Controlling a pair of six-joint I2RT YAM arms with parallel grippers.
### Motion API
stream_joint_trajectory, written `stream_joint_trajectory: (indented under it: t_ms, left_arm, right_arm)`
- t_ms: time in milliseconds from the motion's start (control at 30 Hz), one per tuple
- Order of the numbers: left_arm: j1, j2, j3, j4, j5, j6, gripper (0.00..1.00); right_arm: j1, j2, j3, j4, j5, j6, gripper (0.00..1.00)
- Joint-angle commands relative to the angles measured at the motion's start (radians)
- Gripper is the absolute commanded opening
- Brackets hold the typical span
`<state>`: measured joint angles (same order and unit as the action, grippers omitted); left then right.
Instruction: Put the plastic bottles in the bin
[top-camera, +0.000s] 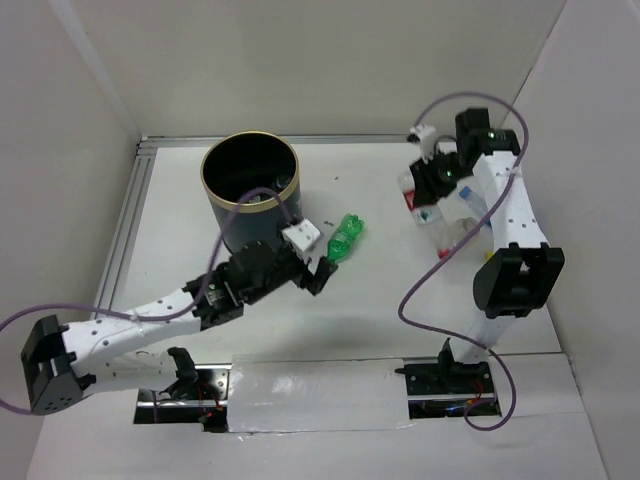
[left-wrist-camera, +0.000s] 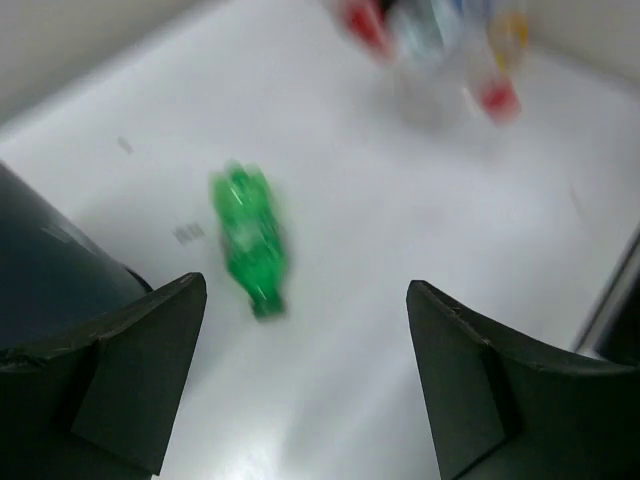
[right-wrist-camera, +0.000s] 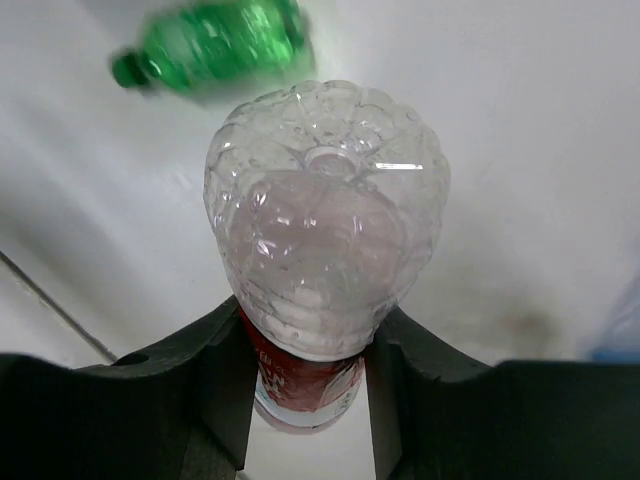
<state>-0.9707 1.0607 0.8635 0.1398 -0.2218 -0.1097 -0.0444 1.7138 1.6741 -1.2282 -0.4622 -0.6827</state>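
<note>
On white worktop (top-camera: 380, 320), found green bottle (left-wrist-camera: 248, 240) lying mid-surface beside the bin (top-camera: 232, 215), cap toward left gripper (left-wrist-camera: 305, 290), spread wide, nearer by far. Saw right gripper (right-wrist-camera: 305, 370) clenched around red-labelled bottle (right-wrist-camera: 325, 250) near far right corner.

White arms (top-camera: 125, 328), black joints (top-camera: 517, 280), purple cables (top-camera: 402, 298)

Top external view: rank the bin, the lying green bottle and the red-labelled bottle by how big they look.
1. bin, by far the largest.
2. green bottle and red-labelled bottle: both small. The red-labelled one is partly hidden under the right arm, so I can't rank these two.
</note>
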Motion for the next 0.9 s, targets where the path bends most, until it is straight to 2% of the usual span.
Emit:
stream_joint_trajectory:
  t_ms: [0,67,100,133,200,233,300,433,567,633,733,833,867]
  left_arm:
    - [-0.094,0.032,-0.147,0.089,-0.028,-0.068,0.94]
    - [-0.117,0.042,-0.196,0.118,-0.039,-0.1,0.94]
    - [-0.138,0.051,-0.234,0.118,-0.039,-0.11,0.94]
    - [-0.138,0.061,-0.251,0.127,-0.054,-0.122,0.94]
    - [-0.163,0.061,-0.291,0.136,-0.076,-0.145,0.94]
    - [-0.178,0.061,-0.3,0.136,-0.086,-0.154,0.94]
    - [-0.19,0.061,-0.32,0.126,-0.099,-0.172,0.94]
    - [-0.209,0.052,-0.356,0.126,-0.122,-0.205,0.94]
    - [-0.218,0.07,-0.356,0.136,-0.142,-0.205,0.94]
    - [-0.218,0.08,-0.356,0.136,-0.151,-0.205,0.94]
    - [-0.218,0.091,-0.347,0.17,-0.151,-0.196,0.94]
    - [-0.218,0.166,-0.302,0.198,-0.209,-0.164,0.97]
    - [-0.218,0.194,-0.258,0.207,-0.229,-0.163,0.98]
  right_arm:
    - [0.13,0.001,0.332,-0.041,-0.18,-0.089,0.0]
    - [0.173,0.015,0.43,0.089,-0.238,-0.037,0.0]
    - [0.19,0.015,0.417,0.181,-0.259,-0.017,0.0]
    - [0.202,-0.024,0.386,0.411,-0.286,0.009,0.0]
    - [0.272,-0.071,0.249,0.678,-0.308,0.086,0.0]
    - [0.3,-0.086,0.221,0.886,-0.308,0.1,0.0]
    - [0.395,-0.063,0.263,0.999,-0.261,0.11,0.0]
    - [0.497,0.114,0.508,1.015,-0.264,0.201,0.0]
    - [0.618,0.177,0.53,1.139,-0.194,0.209,0.0]
    - [0.662,0.193,0.558,1.148,-0.194,0.198,0.0]
    - [0.672,0.257,0.63,1.104,-0.248,0.3,0.0]
    - [0.681,0.288,0.63,1.035,-0.286,0.35,0.12]
    - [0.681,0.288,0.581,1.035,-0.286,0.362,0.24]
